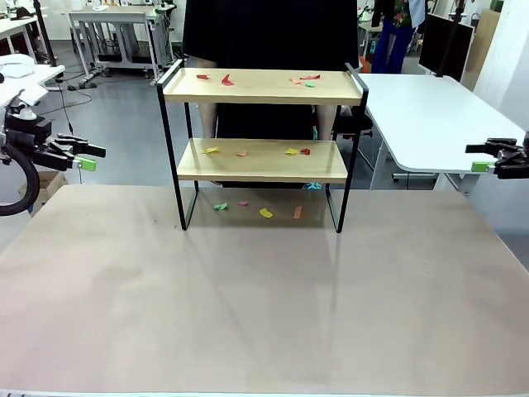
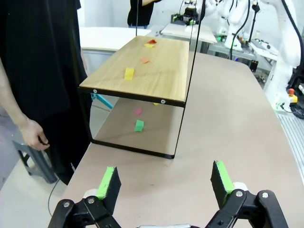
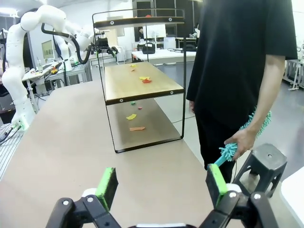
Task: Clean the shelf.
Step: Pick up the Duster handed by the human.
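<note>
Shelf stands at twelve o'clock across the table, coloured scraps on both boards. Left gripper at nine and right gripper at three hang spread, empty. Cleaning looks unstarted, likely needing the teal duster brought in first.

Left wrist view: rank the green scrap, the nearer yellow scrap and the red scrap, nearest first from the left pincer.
1. Green scrap, on the table under the shelf.
2. Yellow scrap, shelf's near end.
3. Red scrap, shelf's far end.
</note>
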You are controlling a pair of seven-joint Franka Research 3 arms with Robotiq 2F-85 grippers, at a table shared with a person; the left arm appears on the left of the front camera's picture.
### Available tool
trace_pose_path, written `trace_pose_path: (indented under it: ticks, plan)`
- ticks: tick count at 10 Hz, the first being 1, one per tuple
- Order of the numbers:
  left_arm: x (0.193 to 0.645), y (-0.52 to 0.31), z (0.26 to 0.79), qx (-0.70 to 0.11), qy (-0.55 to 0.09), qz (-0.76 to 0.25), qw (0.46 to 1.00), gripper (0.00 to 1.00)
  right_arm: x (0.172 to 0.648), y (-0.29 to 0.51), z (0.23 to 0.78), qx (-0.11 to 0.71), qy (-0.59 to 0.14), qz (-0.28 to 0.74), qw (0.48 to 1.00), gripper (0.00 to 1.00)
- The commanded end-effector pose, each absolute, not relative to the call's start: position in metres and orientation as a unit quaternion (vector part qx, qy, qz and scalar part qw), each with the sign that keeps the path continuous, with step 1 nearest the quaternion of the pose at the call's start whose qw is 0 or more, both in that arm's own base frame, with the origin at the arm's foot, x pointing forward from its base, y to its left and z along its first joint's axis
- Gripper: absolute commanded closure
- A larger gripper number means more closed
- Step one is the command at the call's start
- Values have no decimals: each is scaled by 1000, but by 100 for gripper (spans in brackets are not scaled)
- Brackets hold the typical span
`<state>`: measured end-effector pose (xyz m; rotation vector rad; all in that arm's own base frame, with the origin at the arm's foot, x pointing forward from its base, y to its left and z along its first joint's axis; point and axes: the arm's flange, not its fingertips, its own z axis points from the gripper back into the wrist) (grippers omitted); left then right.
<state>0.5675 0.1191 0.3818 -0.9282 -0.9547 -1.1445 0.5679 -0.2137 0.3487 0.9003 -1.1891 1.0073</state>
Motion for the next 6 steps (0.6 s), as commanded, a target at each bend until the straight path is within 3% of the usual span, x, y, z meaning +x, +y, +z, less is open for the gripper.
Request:
trace_pose_path:
  ticks: [1,6]
  plan:
    - [572,126,379,-432,-442,-494,611,0,578,-220,346,395,-542,437,599,0]
    - [564,127,395,-447,-466,-484,590,0,579,-218,349,408,-544,433,592,0]
